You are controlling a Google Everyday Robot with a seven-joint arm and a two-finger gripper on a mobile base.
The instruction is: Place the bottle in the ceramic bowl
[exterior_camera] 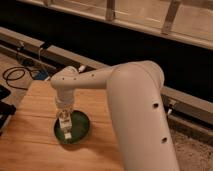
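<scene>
The green ceramic bowl [79, 126] sits on the wooden table [35, 135] near its right side. My gripper [64, 121] hangs from the white arm directly over the bowl's left half. A small pale bottle [66, 131] shows just below the gripper, inside the bowl's outline. I cannot tell whether the bottle rests on the bowl or is still held.
A dark object [4, 112] lies at the table's left edge. Black cables [17, 75] lie on the floor beyond the table's far left corner. A low rail [65, 57] and a glass wall run behind. My large white arm [135, 115] covers the table's right side.
</scene>
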